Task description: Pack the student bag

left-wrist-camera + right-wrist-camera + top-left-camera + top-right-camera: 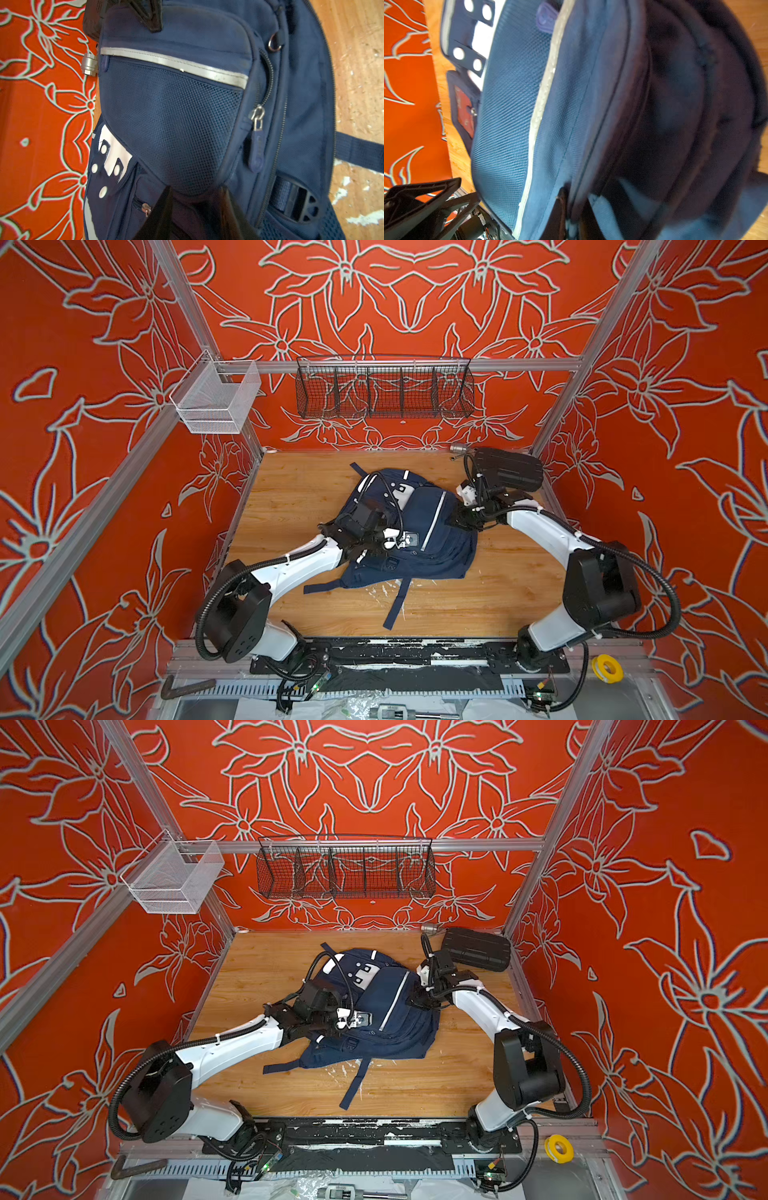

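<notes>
Navy fabric — the student bag point(432, 539) lies flat at the middle of the wooden table point(291, 497). We see the left gripper point(193, 199) pinching its mesh pocket point(170, 124), the right gripper point(573, 212) clamped on its side fabric. Packing seems barely begun — the black case point(509, 470) sits outside it.

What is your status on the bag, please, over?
Left tool pinching navy backpack's mesh pocket. Right tool closed on its edge, view blurred. Backpack lies on wooden table. Black hard case behind right arm, not blocking.
</notes>
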You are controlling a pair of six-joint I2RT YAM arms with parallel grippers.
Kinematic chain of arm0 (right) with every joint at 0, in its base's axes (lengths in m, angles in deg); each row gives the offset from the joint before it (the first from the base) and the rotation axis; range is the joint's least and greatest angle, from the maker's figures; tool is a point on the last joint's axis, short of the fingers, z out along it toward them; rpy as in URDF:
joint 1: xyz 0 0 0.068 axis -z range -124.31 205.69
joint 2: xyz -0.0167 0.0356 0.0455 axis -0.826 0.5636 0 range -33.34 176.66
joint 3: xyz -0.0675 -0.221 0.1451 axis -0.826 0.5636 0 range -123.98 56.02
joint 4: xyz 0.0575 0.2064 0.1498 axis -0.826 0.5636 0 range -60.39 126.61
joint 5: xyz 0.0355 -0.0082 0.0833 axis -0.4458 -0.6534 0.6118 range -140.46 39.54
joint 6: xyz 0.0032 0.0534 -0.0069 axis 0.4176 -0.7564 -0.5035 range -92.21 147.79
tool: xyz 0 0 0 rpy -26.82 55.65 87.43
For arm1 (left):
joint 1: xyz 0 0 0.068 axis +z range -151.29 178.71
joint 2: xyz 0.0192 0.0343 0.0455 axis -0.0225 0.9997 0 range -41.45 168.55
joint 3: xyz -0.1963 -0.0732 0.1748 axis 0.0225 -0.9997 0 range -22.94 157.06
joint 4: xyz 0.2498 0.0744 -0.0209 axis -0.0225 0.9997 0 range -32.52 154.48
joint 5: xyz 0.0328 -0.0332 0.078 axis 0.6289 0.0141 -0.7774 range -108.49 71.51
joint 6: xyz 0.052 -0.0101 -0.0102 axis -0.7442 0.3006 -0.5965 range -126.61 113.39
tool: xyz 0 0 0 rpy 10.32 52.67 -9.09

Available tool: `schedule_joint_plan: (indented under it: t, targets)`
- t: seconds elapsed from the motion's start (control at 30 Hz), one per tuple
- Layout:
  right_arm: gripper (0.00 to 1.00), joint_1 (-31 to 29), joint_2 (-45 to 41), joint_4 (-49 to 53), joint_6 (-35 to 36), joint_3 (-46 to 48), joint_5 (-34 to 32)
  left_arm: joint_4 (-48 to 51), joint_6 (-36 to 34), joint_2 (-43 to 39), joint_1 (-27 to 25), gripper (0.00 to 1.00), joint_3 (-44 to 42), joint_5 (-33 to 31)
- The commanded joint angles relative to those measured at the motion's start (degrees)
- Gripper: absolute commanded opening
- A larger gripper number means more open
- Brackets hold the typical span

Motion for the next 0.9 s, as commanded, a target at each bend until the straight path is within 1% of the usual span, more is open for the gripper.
schedule_joint_plan:
  t: [0.0, 0.1, 0.3, 0.4, 0.47, 0.53, 0.63, 0.7, 0.77, 0.87]
  targets:
    - [0.11, 0.8, 1.7, 2.1, 4.1, -3.5, -0.2, -3.6, -3.9, 0.8, 0.1, 0.38, -0.6, 2.1]
    - [0.11, 0.8, 3.2, 2.0, 4.6, -4.9, 0.9, -4.9, -6.4, 3.0, 0.1, 0.4, 0.0, 1.5]
    - [0.11, 0.8, 6.4, 2.0, 5.1, -7.6, 2.6, -3.0, -10.3, 5.9, -0.5, 0.42, 2.0, 2.0]
    - [0.11, 0.9, 8.4, 3.2, 5.9, -9.8, 3.1, -3.4, -10.1, 5.0, -0.7, 0.43, 1.8, 2.2]
    - [0.11, 0.8, 9.6, 3.9, 6.3, -11.4, 4.0, -3.8, -9.2, 5.5, -0.8, 0.47, 2.2, 2.1]
    - [0.11, 0.9, 10.1, 3.8, 6.1, -12.0, 4.7, -3.9, -8.8, 7.3, -1.2, 0.48, 3.3, 1.3]
    - [0.11, 0.8, 10.1, 3.6, 6.1, -12.7, 4.7, -5.0, -8.1, 11.5, -2.5, 0.47, 5.4, -1.7]
    - [0.11, 0.8, 9.9, 3.5, 6.1, -12.8, 4.7, -5.6, -6.3, 13.4, -3.2, 0.43, 7.1, -3.3]
    - [0.11, 0.8, 9.7, 3.4, 6.1, -13.0, 4.9, -5.1, -4.3, 14.0, -3.2, 0.33, 8.6, -3.6]
    - [0.12, 0.8, 10.3, 3.4, 6.5, -13.9, 5.0, -4.0, -1.8, 13.4, -3.2, 0.05, 9.5, -3.8]
